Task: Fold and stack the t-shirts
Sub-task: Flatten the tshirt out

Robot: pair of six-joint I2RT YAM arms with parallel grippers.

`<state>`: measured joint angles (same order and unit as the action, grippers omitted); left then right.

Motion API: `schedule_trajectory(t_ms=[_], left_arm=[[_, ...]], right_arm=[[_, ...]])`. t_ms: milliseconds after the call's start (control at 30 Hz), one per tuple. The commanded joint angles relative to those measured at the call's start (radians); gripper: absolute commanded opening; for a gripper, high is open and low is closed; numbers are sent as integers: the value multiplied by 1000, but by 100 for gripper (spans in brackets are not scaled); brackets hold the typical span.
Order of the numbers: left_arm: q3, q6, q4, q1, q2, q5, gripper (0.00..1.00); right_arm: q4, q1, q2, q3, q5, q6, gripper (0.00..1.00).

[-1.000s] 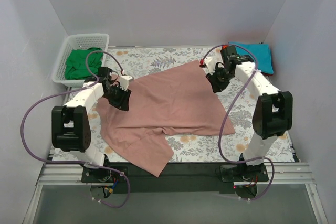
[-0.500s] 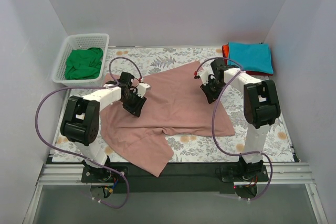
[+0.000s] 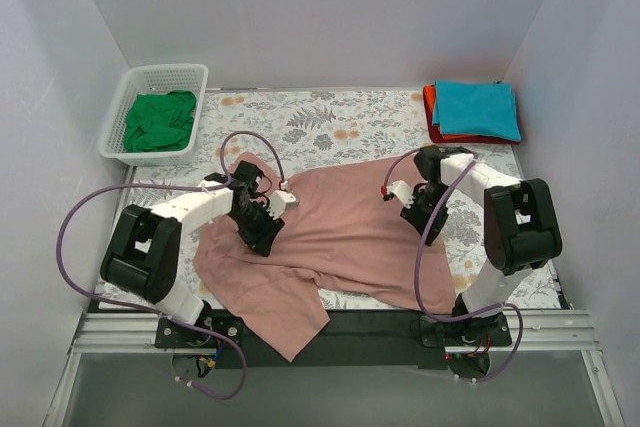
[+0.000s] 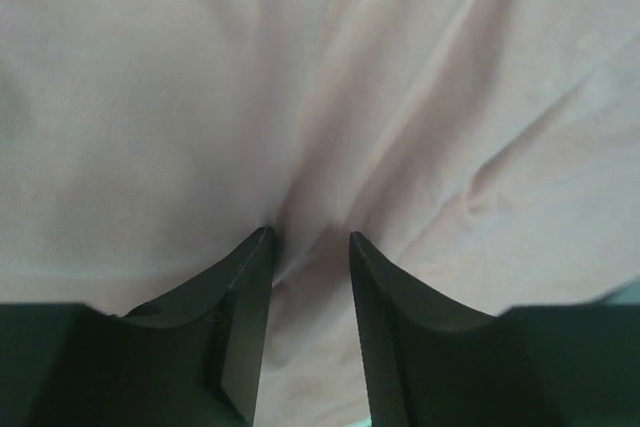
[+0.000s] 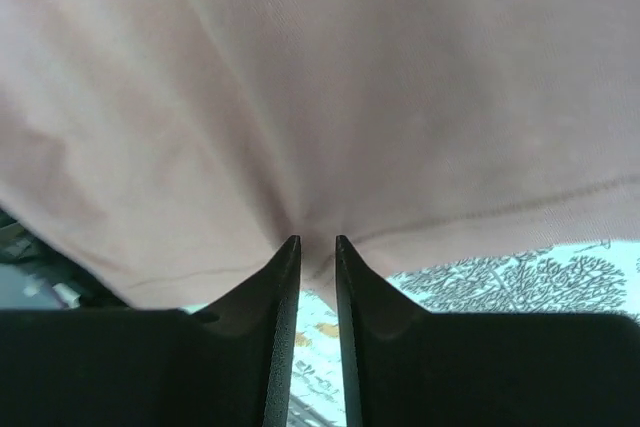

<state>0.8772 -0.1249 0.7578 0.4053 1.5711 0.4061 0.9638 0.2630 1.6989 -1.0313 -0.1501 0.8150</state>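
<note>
The left gripper (image 3: pixel 262 235) and right gripper (image 3: pixel 414 215) each press parted fingers on the dusty-pink t-shirt (image 3: pixel 340 237). Its corner overhangs the table's near edge. The floral table cloth (image 3: pixel 330 122) lies uncovered behind.

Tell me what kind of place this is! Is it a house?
Probably a robot test booth, not a house: plain white walls box in a floral-cloth table, where a left arm and right arm press on a pink t-shirt.
</note>
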Motion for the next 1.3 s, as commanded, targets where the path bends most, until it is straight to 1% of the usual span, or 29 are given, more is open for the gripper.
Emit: schedule_trajectory(t_ms=[0, 33, 67, 100, 133, 167, 200, 233, 267, 300, 333, 367, 433, 467, 500, 600, 733, 900, 967, 1067, 1133, 1200, 1233, 1267], left_arm=[[23, 30, 129, -80, -75, 123, 36], [96, 1, 111, -109, -68, 138, 41], [136, -21, 103, -181, -36, 173, 44], [173, -82, 91, -213, -16, 181, 47], [239, -119, 40, -245, 1, 178, 48], [264, -148, 16, -297, 29, 172, 50], [291, -195, -4, -321, 41, 156, 51], [310, -211, -40, -338, 55, 137, 53], [344, -214, -47, -347, 73, 107, 54], [356, -214, -63, -349, 102, 56, 54], [365, -217, -74, -350, 116, 36, 55], [385, -228, -86, -352, 130, 16, 56], [414, -254, -118, -352, 177, -31, 59], [436, -262, -118, -352, 196, -42, 59], [474, -271, -120, -353, 217, -50, 60], [534, -289, -129, -353, 276, -67, 61], [575, -294, -127, -353, 320, -59, 62], [574, -286, -141, -355, 340, -92, 63], [574, -286, -150, -355, 348, -102, 65], [604, -294, -152, -355, 385, -113, 66], [632, -306, -153, -356, 424, -119, 67], [684, -314, -147, -355, 454, -121, 67], [706, -324, -144, -356, 480, -122, 68], [724, -332, -141, -356, 495, -119, 68]], right_arm=[[127, -21, -13, -157, -124, 6, 28], [127, -24, 4, -250, -143, -16, 28], [118, -30, 45, -294, -164, -37, 29], [112, -31, 70, -335, -173, -78, 30], [101, -34, 93, -424, -177, -101, 31], [72, -41, 140, -461, -175, -128, 31], [61, -44, 165, -505, -169, -146, 31], [50, -45, 188, -579, -145, -177, 32], [36, -45, 232, -617, -129, -191, 34], [8, -47, 255, -650, -115, -201, 35], [0, -45, 278, -682, -96, -214, 35], [-10, -45, 327, -750, -83, -223, 38], [-27, -45, 379, -821, -50, -235, 41], [-31, -45, 427, -876, -36, -246, 45], [-39, -45, 445, -900, -22, -246, 47], [-82, -47, 499, -934, 27, -244, 50], [-128, -53, 535, -923, 76, -232, 50], [-160, -79, 545, -889, 75, -205, 50], [-165, -87, 558, -883, 72, -195, 51], [-168, -90, 580, -886, 70, -183, 52], [-166, -91, 596, -886, 63, -178, 51], [-165, -90, 604, -885, 57, -177, 47], [-165, -93, 608, -883, 49, -177, 45], [-165, -93, 610, -875, 46, -175, 39]])
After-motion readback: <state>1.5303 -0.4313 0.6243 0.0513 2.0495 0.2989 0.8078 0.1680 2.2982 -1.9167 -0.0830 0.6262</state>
